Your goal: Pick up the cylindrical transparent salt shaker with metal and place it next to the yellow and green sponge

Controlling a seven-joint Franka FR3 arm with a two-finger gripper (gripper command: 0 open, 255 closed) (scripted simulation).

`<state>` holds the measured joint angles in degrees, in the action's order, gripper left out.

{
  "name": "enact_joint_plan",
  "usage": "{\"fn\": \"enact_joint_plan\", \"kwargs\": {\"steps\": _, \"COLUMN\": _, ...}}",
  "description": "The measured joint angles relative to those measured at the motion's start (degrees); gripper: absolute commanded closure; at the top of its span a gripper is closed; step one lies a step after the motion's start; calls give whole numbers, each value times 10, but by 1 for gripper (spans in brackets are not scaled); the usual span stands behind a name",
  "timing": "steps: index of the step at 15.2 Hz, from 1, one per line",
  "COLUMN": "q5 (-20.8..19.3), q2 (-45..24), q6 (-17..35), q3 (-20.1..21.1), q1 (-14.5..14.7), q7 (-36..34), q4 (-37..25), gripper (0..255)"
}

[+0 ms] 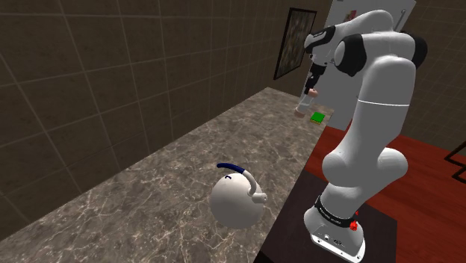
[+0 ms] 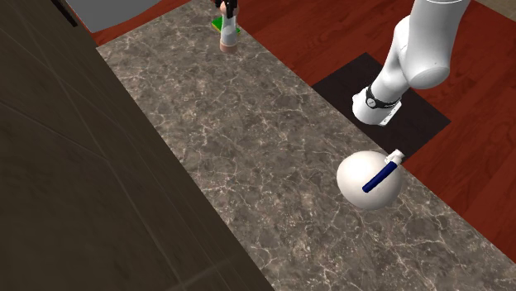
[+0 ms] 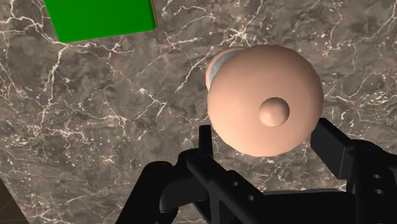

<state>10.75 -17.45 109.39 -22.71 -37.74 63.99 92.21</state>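
The shaker [image 3: 264, 98] is a short cylinder topped by a smooth, matte, pinkish dome cap with 1 small round nub at its centre. Under the cap a thin grey metallic rim shows, and below that the body looks pale and partly see-through. It stands at the far end of the tabletop [image 3: 95, 127], just beside the sponge [image 3: 102, 18] and not touching it. In the shoulder view it leans a little. Whether its base rests on the stone I cannot tell.

The black pincer [image 3: 266, 127] is pinching the shaker by the cap, with 1 blocky finger [image 3: 205, 143] against each side of the dome. The fingers are flat-sided and angular, with small round holes lower down.

The sponge is a flat rectangular slab, and its visible face is plain bright green with no texture.

The tabletop is long and narrow, of grey-brown marble-like stone threaded with thin white veins. It runs along a wall [image 1: 112, 75] of large dark brown tiles with pale joints.

Well apart from the shaker, near the stand [image 1: 295, 224], sits a plain white, ball-shaped teapot [image 1: 235, 198] with a short spout and a curved blue handle.

The arm [image 1: 377, 90] is glossy white with dark joints. The floor [image 1: 426, 172] is red-brown wood.
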Motion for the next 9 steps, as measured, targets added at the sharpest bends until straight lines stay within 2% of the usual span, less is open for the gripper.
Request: {"fn": "enact_joint_plan", "kwargs": {"steps": 9, "q5": 10, "q2": -16, "q6": 64, "q3": 4, "q1": -1, "q7": 11, "q4": 50, "gripper": 255}}
